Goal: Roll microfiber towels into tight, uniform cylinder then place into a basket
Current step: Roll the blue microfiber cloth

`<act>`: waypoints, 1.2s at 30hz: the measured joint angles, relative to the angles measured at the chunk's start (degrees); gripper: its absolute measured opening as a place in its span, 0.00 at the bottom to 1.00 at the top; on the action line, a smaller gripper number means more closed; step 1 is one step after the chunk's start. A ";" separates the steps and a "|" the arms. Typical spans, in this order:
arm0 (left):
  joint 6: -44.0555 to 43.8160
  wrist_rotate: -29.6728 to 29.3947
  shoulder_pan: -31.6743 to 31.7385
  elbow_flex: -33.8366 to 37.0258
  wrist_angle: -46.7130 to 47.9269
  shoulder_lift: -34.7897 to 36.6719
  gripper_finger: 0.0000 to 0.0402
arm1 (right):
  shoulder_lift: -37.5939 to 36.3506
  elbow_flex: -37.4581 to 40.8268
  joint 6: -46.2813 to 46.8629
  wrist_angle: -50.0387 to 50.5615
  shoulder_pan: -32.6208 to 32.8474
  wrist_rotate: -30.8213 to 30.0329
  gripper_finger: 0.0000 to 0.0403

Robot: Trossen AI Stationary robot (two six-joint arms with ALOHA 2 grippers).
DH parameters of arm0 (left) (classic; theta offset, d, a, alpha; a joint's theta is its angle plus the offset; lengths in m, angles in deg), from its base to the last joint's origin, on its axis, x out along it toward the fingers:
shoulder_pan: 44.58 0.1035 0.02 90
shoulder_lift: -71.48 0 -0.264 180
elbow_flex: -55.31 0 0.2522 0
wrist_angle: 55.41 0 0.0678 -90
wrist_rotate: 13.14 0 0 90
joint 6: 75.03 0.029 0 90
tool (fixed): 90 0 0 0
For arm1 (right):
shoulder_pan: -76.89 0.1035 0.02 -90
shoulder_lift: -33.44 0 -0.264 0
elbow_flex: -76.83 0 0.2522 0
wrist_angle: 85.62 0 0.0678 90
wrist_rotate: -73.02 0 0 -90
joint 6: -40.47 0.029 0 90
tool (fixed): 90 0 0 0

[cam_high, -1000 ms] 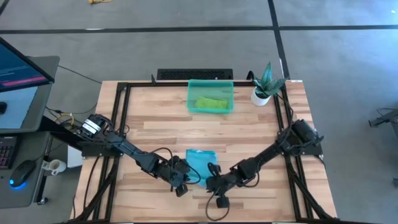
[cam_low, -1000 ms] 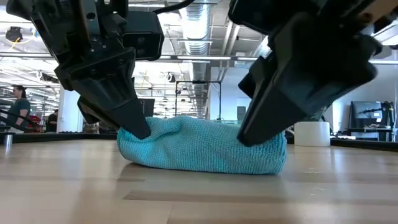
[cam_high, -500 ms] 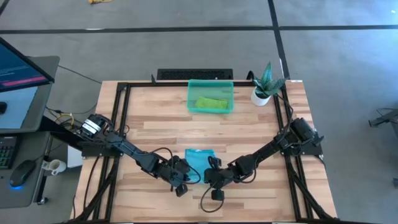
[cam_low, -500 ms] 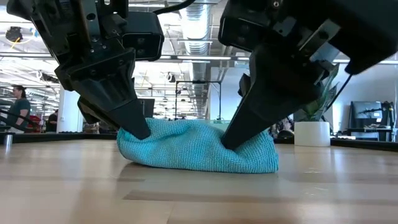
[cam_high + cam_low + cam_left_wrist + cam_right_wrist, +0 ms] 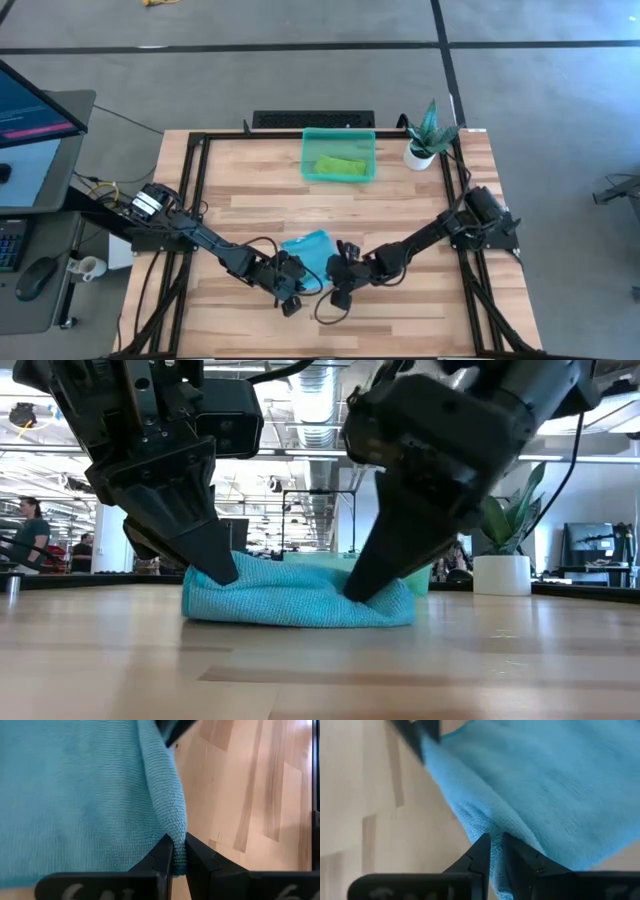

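The light turquoise towel (image 5: 308, 250) lies bunched on the wooden table (image 5: 250, 210), in front of both arms. My left gripper (image 5: 303, 281) is shut on its near left corner, and my right gripper (image 5: 336, 276) is shut on its near edge, close beside the left one. In the low view the left fingers (image 5: 222, 570) and the right fingers (image 5: 362, 588) slant down into the towel (image 5: 295, 598). The lime green towel (image 5: 340, 165) lies rolled up inside the teal basket (image 5: 307, 158) at the far middle. My left gripper pinches a thick folded edge (image 5: 174, 826) of the turquoise towel between its two fingers, at the near left corner. The fingers slant down from the near left. The towel rests on the table. My right gripper pinches the folded near edge (image 5: 489, 827) between its two fingers, several layers thick. The fingers slant down from the near right. The towel bunches on the table between the two grippers.
A small white pot with a green plant (image 5: 425, 140) stands at the far right, beside the basket. A black frame (image 5: 195, 190) runs along the table's sides. Bare wood lies between the towel and the basket.
My right gripper has gone mostly toward the table's far side, and a little to the left, rolling its wrist as it went. It has dragged the towel's near right part along, so the towel is now narrower, bunched and skewed. The left corner has stayed put.
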 joint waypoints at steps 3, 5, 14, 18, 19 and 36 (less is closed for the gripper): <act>0.00 0.07 0.00 0.00 0.14 0.00 0.06 | 0.00 0.00 2.60 0.04 -1.18 0.00 0.18; 0.00 0.04 0.00 0.00 0.45 0.00 0.06 | 0.08 0.00 4.29 0.17 -1.96 0.02 0.18; 2.56 -2.35 0.00 0.04 2.16 0.00 0.07 | 2.55 -0.28 7.40 -2.24 -5.20 3.27 0.18; 3.17 -2.37 0.02 0.04 2.61 0.02 0.13 | 2.54 -0.24 7.47 -2.21 -5.99 4.53 0.18; 3.20 -2.38 0.02 0.04 2.66 0.02 0.15 | 2.56 -0.22 7.47 -2.21 -6.07 4.57 0.18; 7.56 1.77 1.08 -1.72 10.45 3.28 0.40 | 2.73 -0.05 6.94 -3.15 -6.27 5.49 0.18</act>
